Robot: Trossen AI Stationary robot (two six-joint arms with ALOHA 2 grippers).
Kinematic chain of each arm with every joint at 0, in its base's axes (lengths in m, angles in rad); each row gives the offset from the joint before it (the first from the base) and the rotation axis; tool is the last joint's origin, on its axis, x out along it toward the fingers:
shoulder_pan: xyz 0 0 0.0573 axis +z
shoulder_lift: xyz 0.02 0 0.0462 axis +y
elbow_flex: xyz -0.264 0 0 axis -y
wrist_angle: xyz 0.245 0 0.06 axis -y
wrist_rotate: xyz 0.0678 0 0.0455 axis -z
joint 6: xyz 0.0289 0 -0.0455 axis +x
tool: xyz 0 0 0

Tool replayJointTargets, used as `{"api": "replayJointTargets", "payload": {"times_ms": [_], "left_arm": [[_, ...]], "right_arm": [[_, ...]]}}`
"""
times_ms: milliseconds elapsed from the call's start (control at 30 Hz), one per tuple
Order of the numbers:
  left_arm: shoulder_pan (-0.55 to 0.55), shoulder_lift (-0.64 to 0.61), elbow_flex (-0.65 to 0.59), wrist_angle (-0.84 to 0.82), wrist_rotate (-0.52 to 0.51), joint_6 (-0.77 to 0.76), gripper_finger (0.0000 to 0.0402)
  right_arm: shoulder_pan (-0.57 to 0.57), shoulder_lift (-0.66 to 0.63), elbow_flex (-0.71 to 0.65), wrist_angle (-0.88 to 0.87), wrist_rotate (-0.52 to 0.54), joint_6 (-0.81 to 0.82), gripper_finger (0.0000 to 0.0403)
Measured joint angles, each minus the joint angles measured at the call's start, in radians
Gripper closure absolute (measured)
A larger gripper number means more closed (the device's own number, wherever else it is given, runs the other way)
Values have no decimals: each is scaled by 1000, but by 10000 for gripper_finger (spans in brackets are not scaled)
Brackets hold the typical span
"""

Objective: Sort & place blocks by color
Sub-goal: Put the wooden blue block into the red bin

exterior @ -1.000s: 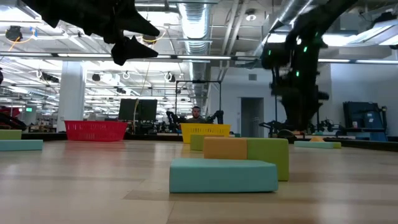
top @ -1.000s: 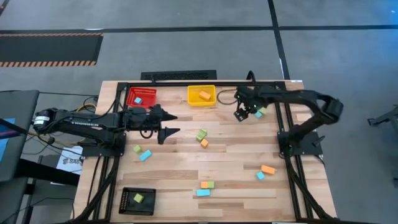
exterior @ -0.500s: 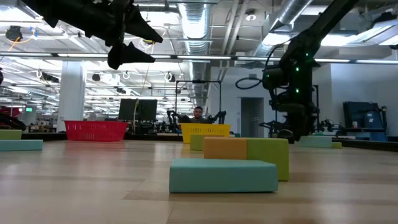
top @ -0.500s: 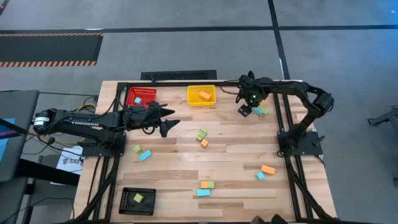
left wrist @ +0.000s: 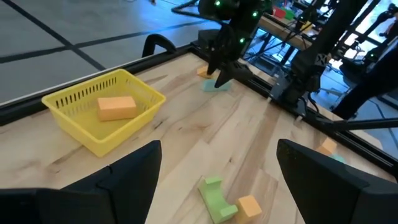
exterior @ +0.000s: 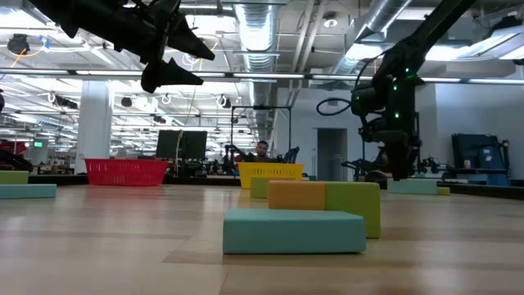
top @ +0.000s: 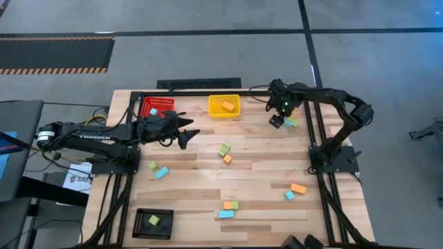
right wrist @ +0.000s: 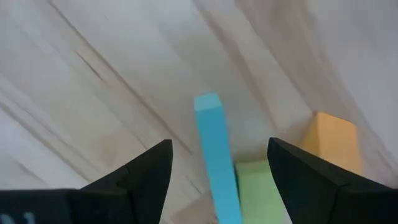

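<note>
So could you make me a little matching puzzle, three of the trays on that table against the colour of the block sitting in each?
Trays:
1. red tray
2. yellow tray
3. black tray

Block inside:
a. light green block
b. light blue block
c. orange block

Pairs: 1-b, 2-c, 3-a. The red and yellow trays sit at the far edge of the table, and the black one sits at the near left corner.
</note>
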Motion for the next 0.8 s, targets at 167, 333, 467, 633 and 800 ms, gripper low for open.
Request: {"api": "replayJointTargets", "payload": {"times_ms": [167, 333, 467, 633, 800], "left_arm": [[0, 0, 0, 0, 5, -2, 95], [0, 0, 0, -1, 50, -4, 95], [0, 0, 1, -29, -30, -62, 95], [-2, -2, 1, -92, -28, -112, 95], [-22, 11, -2, -109, -49, -160, 95]], "right_arm": [[3, 72, -1, 5, -3, -22, 122], [2, 110, 3, 12, -8, -24, 203], [2, 91, -2, 41, -20, 11, 340], [23, 8, -3, 98, -154, 84, 360], [66, -120, -3, 263, -455, 237, 360]]}}
